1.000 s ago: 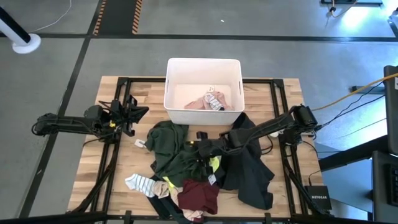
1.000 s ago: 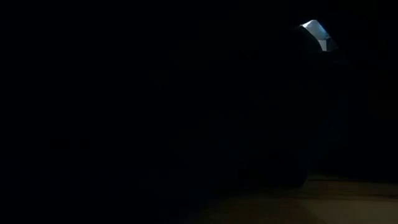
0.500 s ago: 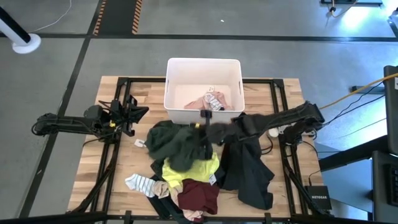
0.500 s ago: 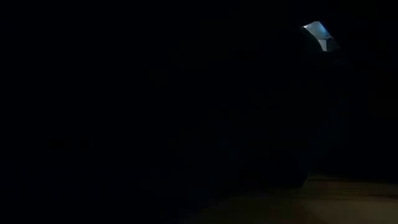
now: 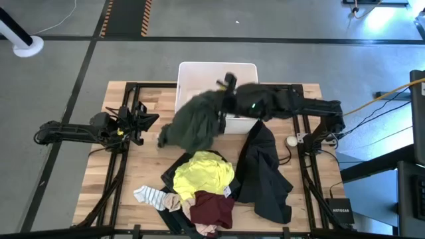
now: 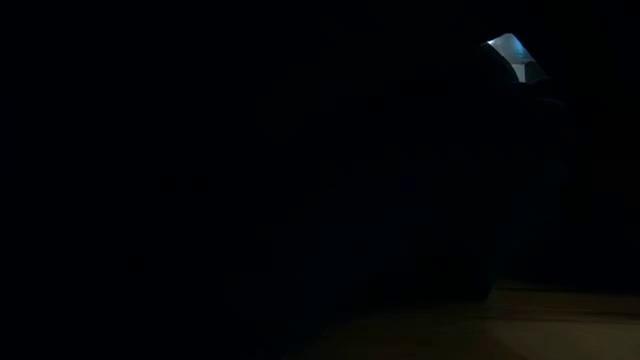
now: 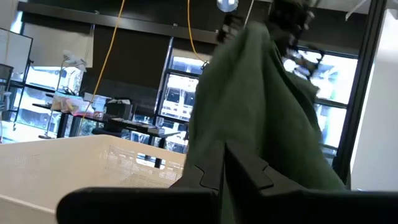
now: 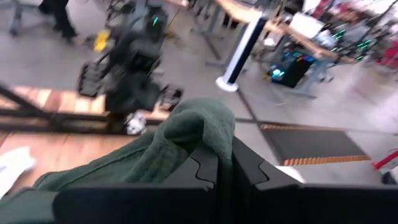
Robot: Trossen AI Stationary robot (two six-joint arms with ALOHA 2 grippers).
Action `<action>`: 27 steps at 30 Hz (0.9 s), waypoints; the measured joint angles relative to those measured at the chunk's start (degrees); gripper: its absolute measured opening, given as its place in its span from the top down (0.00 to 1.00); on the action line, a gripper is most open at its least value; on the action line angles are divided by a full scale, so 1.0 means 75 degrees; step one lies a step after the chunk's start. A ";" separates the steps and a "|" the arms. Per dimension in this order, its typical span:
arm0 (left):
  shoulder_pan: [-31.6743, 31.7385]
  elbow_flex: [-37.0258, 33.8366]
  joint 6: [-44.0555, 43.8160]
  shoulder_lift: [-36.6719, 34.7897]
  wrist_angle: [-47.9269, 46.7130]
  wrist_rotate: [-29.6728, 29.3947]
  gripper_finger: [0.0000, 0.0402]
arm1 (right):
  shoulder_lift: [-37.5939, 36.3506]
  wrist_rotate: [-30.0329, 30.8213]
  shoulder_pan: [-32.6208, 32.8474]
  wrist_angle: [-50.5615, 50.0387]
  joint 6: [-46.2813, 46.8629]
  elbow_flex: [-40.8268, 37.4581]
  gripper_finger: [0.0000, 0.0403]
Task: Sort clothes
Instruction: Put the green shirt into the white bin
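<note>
My right gripper (image 5: 228, 89) is shut on the dark green garment (image 5: 192, 123) above the near left part of the white bin (image 5: 199, 68). The garment also shows in the left wrist view (image 7: 261, 112) and the right wrist view (image 8: 155, 155). A yellow garment (image 5: 202, 174), a maroon one (image 5: 212, 209), a black one (image 5: 265, 174) and a striped sock (image 5: 149, 195) lie on the table. My left gripper (image 5: 145, 118) waits shut and empty near the table's left edge. The low view is dark. My right gripper pinches a bunched fold of the dark green garment (image 8: 202, 127) between its two fingers, several layers thick. The fingers come roughly level from the table's right. The garment hangs slack below and to the left of the fingers, lifted clear of the pile.
A pink garment and a striped sock (image 5: 229, 106) lie inside the bin, partly hidden by the arm. A small white object (image 5: 291, 141) lies near the right arm's base. Bare wood shows at the table's left (image 5: 123, 169) and right (image 5: 312, 186).
My right gripper has risen from the pile and gone toward the table's far edge and the bin, carrying the dark green garment. The garment has come up off the pile and hangs free, and the yellow garment beneath it is uncovered.
</note>
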 joint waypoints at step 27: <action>0.0000 0.0000 0.0012 0.0002 0.0042 -0.0006 0.98 | -0.0551 0.0051 -0.1532 0.3392 -0.1400 0.2093 0.95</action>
